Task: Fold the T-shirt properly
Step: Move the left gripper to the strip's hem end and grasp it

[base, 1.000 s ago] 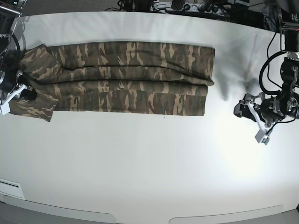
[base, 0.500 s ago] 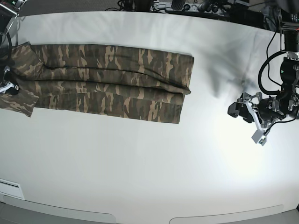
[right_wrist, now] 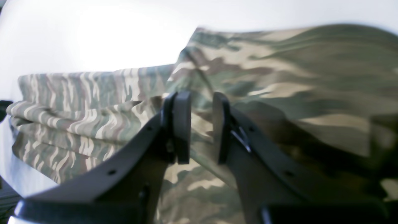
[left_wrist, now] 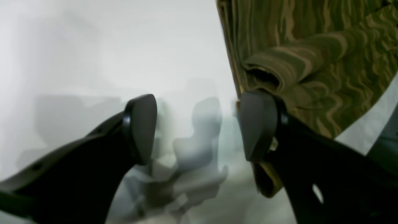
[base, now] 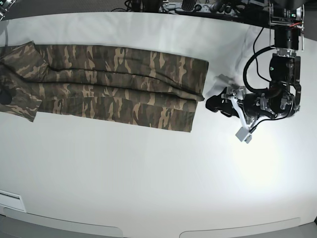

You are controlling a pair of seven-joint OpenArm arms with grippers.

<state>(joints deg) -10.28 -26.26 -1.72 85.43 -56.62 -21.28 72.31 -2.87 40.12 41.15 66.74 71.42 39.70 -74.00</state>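
The camouflage T-shirt (base: pixel 114 84) lies on the white table as a long folded strip, from the far left edge to the middle right. My left gripper (base: pixel 217 99) is open and empty just off the strip's right end. In the left wrist view (left_wrist: pixel 200 127) one fingertip (left_wrist: pixel 258 124) is at the layered cloth edge (left_wrist: pixel 311 62). My right gripper (right_wrist: pixel 200 124) is part open and empty, raised above the T-shirt (right_wrist: pixel 279 77). In the base view only a dark bit of it (base: pixel 5 96) shows at the strip's left end.
The white table (base: pixel 158 178) runs wide in front of the strip. Cables and dark equipment (base: pixel 208 7) sit beyond the far edge. The left arm's body and cables (base: pixel 282 89) stand at the right.
The right gripper dragged the strip to the left, almost off the frame's edge. The left arm moved left from the table's right side up to the strip's right end.
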